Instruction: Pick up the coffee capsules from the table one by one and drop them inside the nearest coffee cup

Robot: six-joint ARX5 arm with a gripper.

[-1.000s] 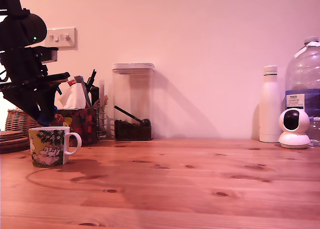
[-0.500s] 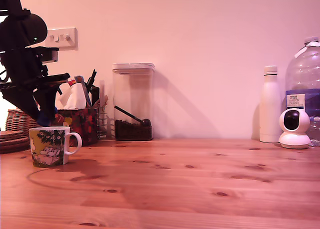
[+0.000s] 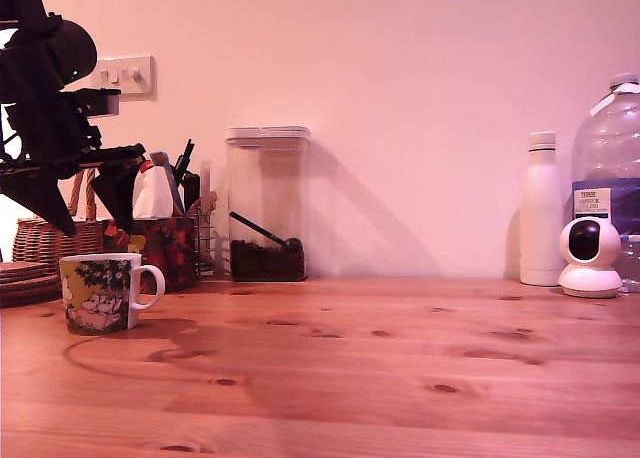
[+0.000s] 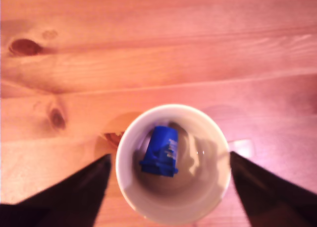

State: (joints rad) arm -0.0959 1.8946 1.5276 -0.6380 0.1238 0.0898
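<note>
The claw (image 4: 168,185) is being held wide apart and empty, its 2 dark fingers (image 4: 59,195) flanking the coffee cup (image 4: 173,162) on either side in the wrist view without touching it. Compared with 1 second ago, the claw has been opened wider: in the exterior view its tips, which were closer together just above the cup's rim, are now being held wide apart there, uncovering the wicker basket (image 3: 45,240) behind. Inside the cup, 1 blue capsule (image 4: 161,151) is lying tilted on the pale bottom, so this drop is judged complete.

The cup is standing upright on the desk (image 3: 380,378) at the exterior view's left, its handle turned toward the exterior view's right. No other capsule is being shown on the planks in either view, so it cannot be told whether any are left to collect.
</note>
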